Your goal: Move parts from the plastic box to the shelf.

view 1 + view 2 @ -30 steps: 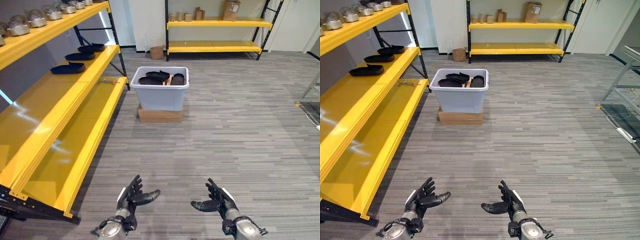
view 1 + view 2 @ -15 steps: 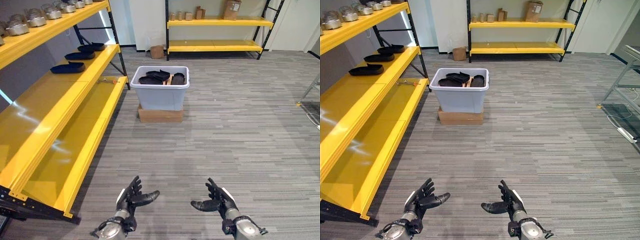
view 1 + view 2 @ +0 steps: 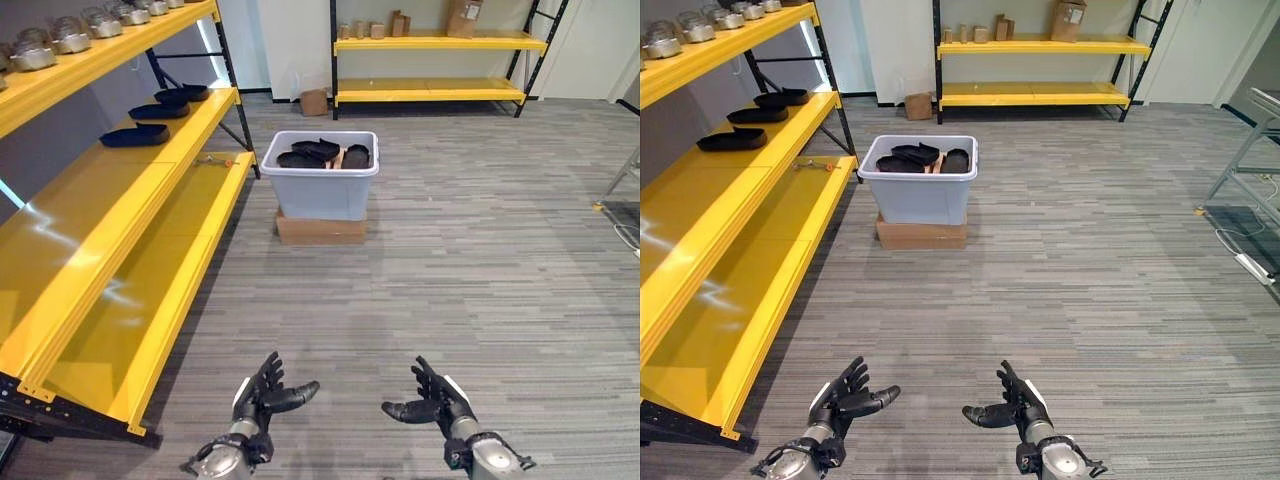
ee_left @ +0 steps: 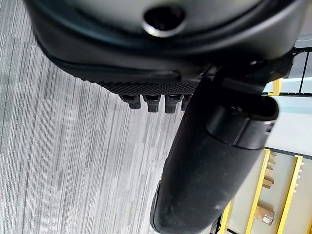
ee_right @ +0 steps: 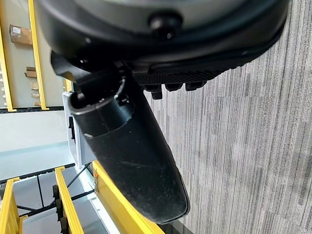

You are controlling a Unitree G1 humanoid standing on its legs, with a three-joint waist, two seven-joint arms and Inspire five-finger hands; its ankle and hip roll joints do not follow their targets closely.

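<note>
A pale grey plastic box (image 3: 320, 190) stands on a flat cardboard carton (image 3: 320, 230) in the middle of the floor, several metres ahead. Several black parts (image 3: 322, 154) lie piled inside it. On the long yellow shelf (image 3: 120, 215) at the left, three black parts (image 3: 135, 135) lie in a row on the middle level. My left hand (image 3: 258, 395) and right hand (image 3: 432, 400) hover well above the carpet at the near edge, palms facing each other, both open and empty, far from the box.
Glass jars (image 3: 60, 38) line the top level of the left shelf. A second yellow shelf (image 3: 435, 70) with cardboard boxes (image 3: 462, 20) stands against the far wall, a small carton (image 3: 314, 104) on the floor beside it. Grey carpet lies between me and the box.
</note>
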